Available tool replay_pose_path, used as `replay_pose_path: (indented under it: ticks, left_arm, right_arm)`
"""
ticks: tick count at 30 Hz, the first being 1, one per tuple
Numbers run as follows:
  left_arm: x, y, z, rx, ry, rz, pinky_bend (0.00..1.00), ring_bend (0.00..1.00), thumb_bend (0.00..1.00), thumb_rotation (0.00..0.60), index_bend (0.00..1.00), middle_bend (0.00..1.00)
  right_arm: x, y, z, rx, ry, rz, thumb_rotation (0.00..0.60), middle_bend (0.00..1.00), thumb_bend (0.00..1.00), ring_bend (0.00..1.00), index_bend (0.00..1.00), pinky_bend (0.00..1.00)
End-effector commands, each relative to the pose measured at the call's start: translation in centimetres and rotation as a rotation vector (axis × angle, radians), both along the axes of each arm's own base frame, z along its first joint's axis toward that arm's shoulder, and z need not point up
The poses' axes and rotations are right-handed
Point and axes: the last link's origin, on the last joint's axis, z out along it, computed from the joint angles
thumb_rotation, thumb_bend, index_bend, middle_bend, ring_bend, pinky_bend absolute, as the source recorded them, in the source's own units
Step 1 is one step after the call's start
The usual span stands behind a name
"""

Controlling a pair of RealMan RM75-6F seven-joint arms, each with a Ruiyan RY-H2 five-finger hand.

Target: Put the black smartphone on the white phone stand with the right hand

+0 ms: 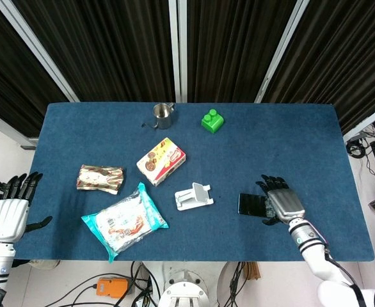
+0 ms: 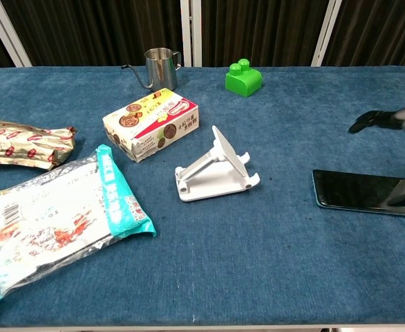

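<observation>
Our right hand (image 1: 282, 202) is open, down at table level by the phone (image 1: 253, 204). Its long axis points left toward the stand (image 1: 193, 196). Our left hand (image 1: 8, 214) hangs open, far off.

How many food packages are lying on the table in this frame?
3. A gold snack packet near the left edge, a teal-edged noodle bag at front left, and a snack box left of centre, behind the white phone stand. None looks hidden.

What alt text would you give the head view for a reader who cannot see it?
The right robot hand is down at table level with spread fingers at the right end of the black smartphone, which lies flat on the blue table right of the empty white phone stand. The left robot hand waits open off the table's left edge.
</observation>
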Motion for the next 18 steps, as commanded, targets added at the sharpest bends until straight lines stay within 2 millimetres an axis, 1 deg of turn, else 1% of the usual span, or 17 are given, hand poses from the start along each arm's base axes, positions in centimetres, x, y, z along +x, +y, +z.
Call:
replay_pose_path:
  ticks: [1, 3, 5, 14, 18]
  left_arm:
    - [0.0, 0.0, 0.0, 0.000, -0.001, 0.002, 0.00, 0.00, 0.02, 0.600, 0.06, 0.06]
    - [-0.1, 0.0, -0.1, 0.000, -0.003, 0.004, 0.00, 0.00, 0.02, 0.600, 0.06, 0.06]
    - [-0.1, -0.1, -0.1, 0.000, -0.001, 0.006, 0.00, 0.00, 0.02, 0.600, 0.06, 0.06]
    - [-0.2, -0.1, -0.2, -0.003, 0.000, 0.015, 0.00, 0.00, 0.02, 0.600, 0.06, 0.06]
    - [-0.3, -0.1, -0.3, -0.006, -0.003, 0.018, 0.00, 0.00, 0.02, 0.600, 0.06, 0.06]
  right_arm:
    - [0.5, -0.8, -1.7, 0.044, 0.021, 0.001, 0.600, 0.00, 0.28, 0.00, 0.21, 0.00]
    - [0.5, -1.0, -2.2, 0.060, 0.026, -0.009, 0.600, 0.00, 0.31, 0.00, 0.22, 0.00]
    - [0.5, -1.2, -2.5, 0.077, 0.027, -0.021, 0.600, 0.00, 0.32, 0.00, 0.23, 0.00]
    - [-0.2, -1.8, -3.5, 0.095, 0.035, -0.043, 0.600, 0.00, 0.32, 0.00, 0.24, 0.00]
    - [-0.3, -1.8, -4.1, 0.083, 0.018, -0.043, 0.600, 0.00, 0.32, 0.00, 0.27, 0.00]
